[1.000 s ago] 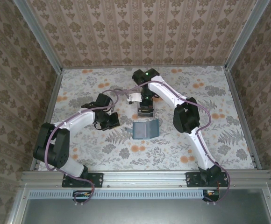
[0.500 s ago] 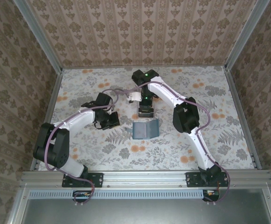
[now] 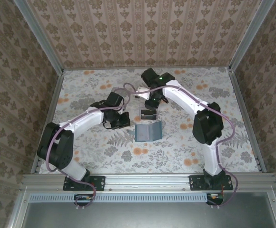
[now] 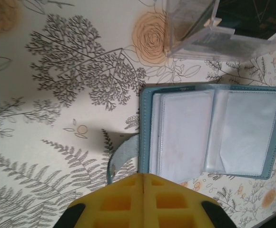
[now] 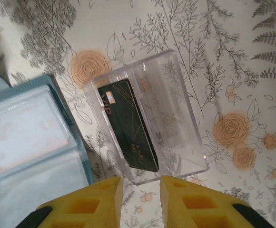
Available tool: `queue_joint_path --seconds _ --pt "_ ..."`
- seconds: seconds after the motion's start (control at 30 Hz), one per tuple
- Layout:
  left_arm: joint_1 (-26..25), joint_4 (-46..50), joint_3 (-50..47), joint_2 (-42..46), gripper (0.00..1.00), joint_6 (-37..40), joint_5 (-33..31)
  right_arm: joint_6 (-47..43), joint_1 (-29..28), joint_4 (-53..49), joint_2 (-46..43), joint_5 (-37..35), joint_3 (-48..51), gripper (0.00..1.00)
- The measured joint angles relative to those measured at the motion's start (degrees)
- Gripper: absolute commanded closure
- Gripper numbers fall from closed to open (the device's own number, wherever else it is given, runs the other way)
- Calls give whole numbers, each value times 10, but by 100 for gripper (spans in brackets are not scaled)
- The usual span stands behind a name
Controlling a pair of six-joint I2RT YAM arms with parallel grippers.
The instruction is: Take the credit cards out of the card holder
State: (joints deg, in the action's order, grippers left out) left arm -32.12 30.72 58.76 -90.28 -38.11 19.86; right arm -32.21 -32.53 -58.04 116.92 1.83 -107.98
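The teal card holder lies open on the floral table, its clear sleeves facing up; it is also in the top view and the right wrist view. A pale card sits behind the left sleeve. A dark credit card lies face up inside the clear plastic box. My left gripper is shut, its tip at the holder's near edge beside the strap tab. My right gripper is open just short of the box, with nothing between its fingers.
The clear box stands just beyond the card holder, between both grippers. Patterned walls and metal rails close in the table on three sides. Open floral table lies to the left and right.
My right gripper has pulled back from over the clear box, leaving the box and dark card uncovered. My left gripper has slid right, closer to the card holder.
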Motion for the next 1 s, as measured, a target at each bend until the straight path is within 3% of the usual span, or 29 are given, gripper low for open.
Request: queue_joint_path --seconds 0.33,0.63,1.0 --pt "-43 -10 21 -45 93 -28 -4 187 1 139 -126 35 193 70" --pt "-61 -28 42 -91 95 -35 0 378 2 184 -149 52 241 74" --pt "-49 -69 5 -96 96 -36 23 555 8 216 -164 135 311 72"
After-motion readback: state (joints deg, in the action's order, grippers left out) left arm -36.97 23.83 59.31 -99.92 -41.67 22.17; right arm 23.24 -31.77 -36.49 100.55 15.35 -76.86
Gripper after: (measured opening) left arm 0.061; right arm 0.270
